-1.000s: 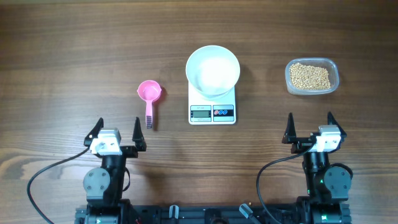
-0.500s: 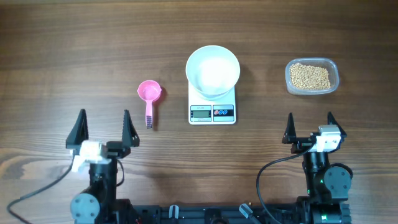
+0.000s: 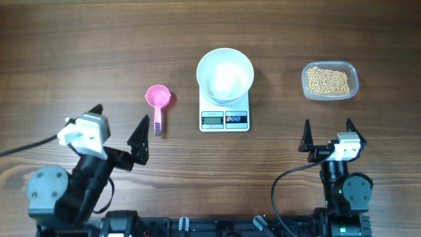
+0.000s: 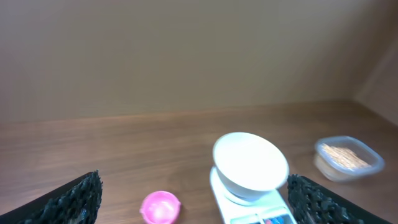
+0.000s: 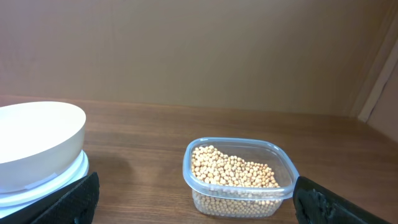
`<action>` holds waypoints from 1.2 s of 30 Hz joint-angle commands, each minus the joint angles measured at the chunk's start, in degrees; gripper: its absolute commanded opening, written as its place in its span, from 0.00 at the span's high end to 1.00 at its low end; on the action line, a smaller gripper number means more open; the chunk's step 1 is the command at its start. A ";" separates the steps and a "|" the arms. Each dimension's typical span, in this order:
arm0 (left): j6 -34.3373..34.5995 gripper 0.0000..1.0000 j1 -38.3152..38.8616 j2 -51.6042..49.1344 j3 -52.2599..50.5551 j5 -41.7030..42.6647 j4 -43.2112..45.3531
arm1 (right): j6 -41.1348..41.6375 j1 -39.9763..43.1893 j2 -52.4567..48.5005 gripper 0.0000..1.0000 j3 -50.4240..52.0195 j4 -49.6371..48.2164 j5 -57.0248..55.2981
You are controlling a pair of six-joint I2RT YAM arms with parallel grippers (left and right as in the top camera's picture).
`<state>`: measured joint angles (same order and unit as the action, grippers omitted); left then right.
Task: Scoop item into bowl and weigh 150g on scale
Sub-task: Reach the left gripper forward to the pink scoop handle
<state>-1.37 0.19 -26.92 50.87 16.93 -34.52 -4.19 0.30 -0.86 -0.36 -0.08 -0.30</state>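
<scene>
The bowl [image 3: 225, 74] is sitting on the scale [image 3: 224, 119] at the middle of the table [image 3: 79, 39]. The scoop [image 3: 158, 99] is lying to the scale's left, apart from it, its handle pointing toward the robot. The tub [image 3: 356, 81] is resting well to the right, with the beans [image 3: 329, 81] lying inside it. The left gripper [image 3: 122, 115] is hanging in front of the scoop, and the right gripper [image 3: 327, 126] in front of the tub.

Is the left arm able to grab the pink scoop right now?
Probably yes. The left gripper is open and empty, the pink scoop lies in the open well below it, and nothing stands between them.
</scene>
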 commanded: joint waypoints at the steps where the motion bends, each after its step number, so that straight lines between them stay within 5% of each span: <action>1: 0.15 0.00 -0.46 -1.68 1.51 5.31 2.19 | -0.31 -0.22 0.22 0.00 0.07 -0.33 -0.74; 4: 0.63 0.00 -0.46 -10.25 9.97 -1.07 -5.95 | -0.33 -0.22 0.22 0.00 0.07 -0.33 -0.74; 9: 3.56 0.00 -0.46 -35.85 33.75 -2.82 -33.03 | -0.31 -0.24 0.22 0.00 0.07 -0.33 -0.74; 13: 3.58 0.00 -0.46 -50.77 39.26 9.05 -42.40 | -0.31 -0.24 0.22 0.00 0.07 -0.33 -0.74; 18: 9.81 0.00 -3.39 -59.49 39.26 8.52 -42.77 | -0.33 -0.24 0.22 0.00 0.07 -0.35 -0.74; 28: 6.03 0.00 -11.63 -67.82 36.59 8.00 -43.52 | -0.33 -0.22 0.22 0.00 0.07 -0.33 -0.74; 36: 4.85 0.00 -11.72 -71.73 22.91 6.82 -31.67 | -0.33 -0.24 0.22 0.00 0.07 -0.33 -0.74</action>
<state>4.78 -11.33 -97.73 77.38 24.93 -68.66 -4.19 0.30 -0.91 -0.36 -0.05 -0.30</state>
